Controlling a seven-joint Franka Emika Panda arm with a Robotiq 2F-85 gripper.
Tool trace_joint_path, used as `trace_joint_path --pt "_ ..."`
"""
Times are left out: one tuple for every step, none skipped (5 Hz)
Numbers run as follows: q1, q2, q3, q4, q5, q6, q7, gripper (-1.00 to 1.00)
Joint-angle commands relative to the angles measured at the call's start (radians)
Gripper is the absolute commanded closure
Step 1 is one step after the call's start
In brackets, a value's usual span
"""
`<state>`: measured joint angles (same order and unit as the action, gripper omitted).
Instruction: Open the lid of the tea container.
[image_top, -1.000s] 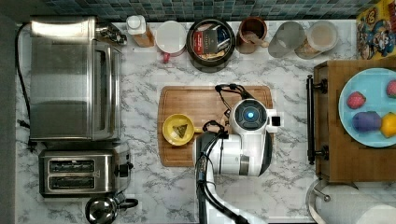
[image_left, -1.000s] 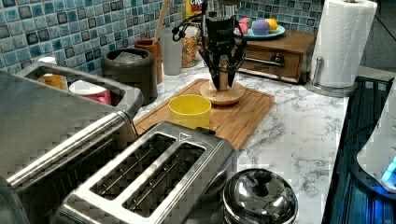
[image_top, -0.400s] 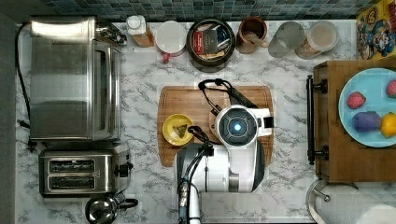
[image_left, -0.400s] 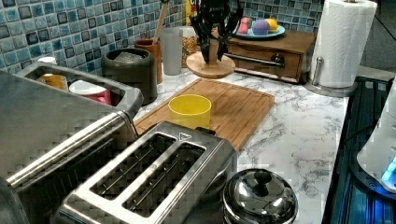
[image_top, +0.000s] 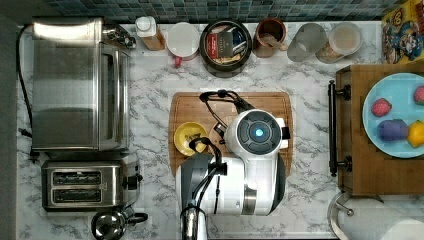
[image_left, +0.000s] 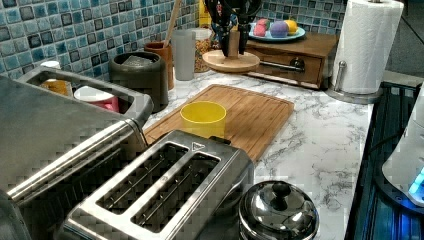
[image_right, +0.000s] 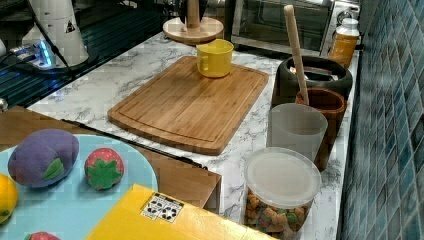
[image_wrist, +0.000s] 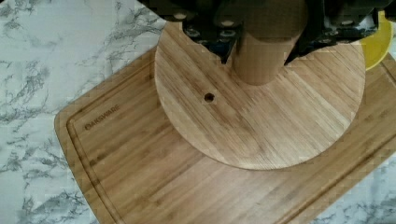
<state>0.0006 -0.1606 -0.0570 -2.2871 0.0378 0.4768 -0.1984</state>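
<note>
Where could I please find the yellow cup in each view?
Top view: cup on the board's left side.
Left view: cup on the board's near end.
Right view: cup at the board's far end.
Wrist view: cup past the lid.
Shared landmark: the board.

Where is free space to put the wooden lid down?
The cutting board is bare beside the yellow cup. Marble between the board and the paper towel is free. The back row around the tea container is crowded.

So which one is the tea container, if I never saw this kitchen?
Look along the blue tiled wall at the back of the marble counter. Between the white mug and the brown jar of wooden utensils sits the tea container: round, black-walled, lidless, showing red and dark sachets.
</note>
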Motion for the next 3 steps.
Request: trace_joint_path --pt "0.033 -0.178 0.046 0.107 -0.024 0.032 0.013 1.00" --pt "0.031 -0.210 0.049 0.095 -0.016 0.047 -0.003 1.00" --pt "0.035 -0.210 0.046 0.095 -0.018 0.047 -0.002 1.00"
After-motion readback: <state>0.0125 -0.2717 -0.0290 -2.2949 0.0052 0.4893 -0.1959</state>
